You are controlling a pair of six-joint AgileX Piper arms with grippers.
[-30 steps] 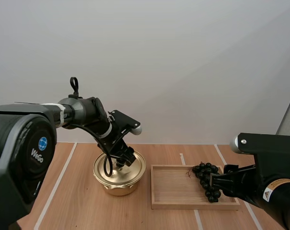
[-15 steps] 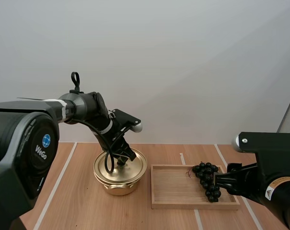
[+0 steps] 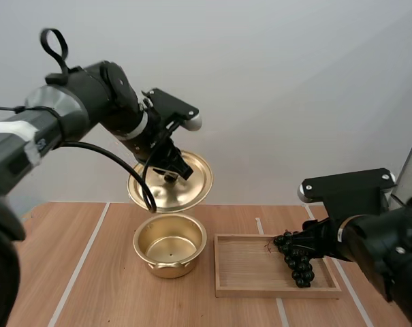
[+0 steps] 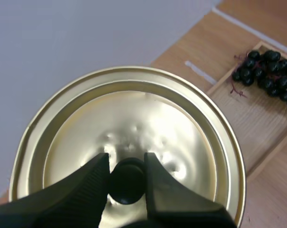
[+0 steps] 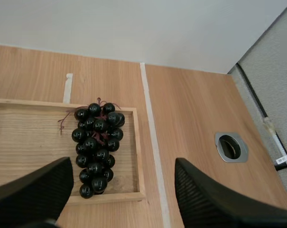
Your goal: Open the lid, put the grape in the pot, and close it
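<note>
Left end effector (image 4: 126, 162) around half-hidden knob (image 4: 127, 184)

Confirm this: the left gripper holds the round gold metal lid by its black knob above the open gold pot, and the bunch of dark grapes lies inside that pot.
Not right. The bunch of dark grapes lies in the shallow wooden tray, not in the open gold pot, as the right wrist view shows. The rest holds.

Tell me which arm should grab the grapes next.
Right. The open right pincer hangs above the dark bunch of grapes in the shallow wooden tray; the left pincer is shut on the round golden lid, held over the open golden pot.
</note>
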